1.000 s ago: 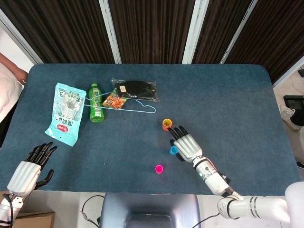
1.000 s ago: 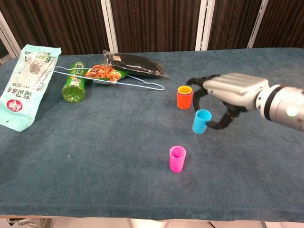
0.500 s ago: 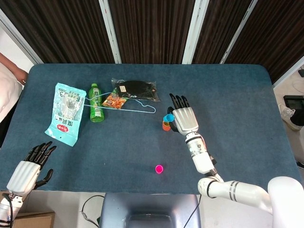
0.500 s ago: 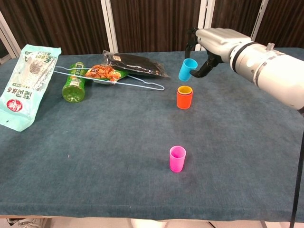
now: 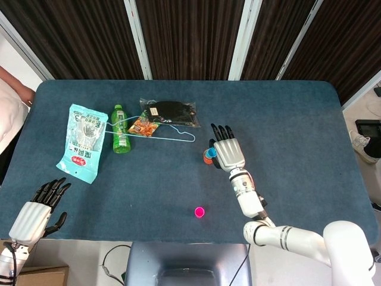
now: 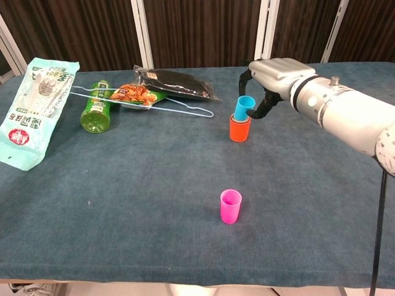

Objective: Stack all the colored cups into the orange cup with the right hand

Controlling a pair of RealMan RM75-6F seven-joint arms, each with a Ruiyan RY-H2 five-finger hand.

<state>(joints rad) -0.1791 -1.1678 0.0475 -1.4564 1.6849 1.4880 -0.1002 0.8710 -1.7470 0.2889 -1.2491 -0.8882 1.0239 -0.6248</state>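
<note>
Now right robot hand [image 6: 271, 77] holds blue cup [image 6: 243, 106] — in orange cup [image 6: 239, 129].

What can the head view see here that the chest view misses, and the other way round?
Only the head view shows the left hand, open and idle at the table's near left corner, plus all four table edges.

Only the chest view shows, side-on, the blue cup tilted with its bottom entering the orange cup.

Both show the right hand holding the blue cup over the orange one, the pink cup standing alone, and the green bottle, snack packets and wire hanger.
</note>
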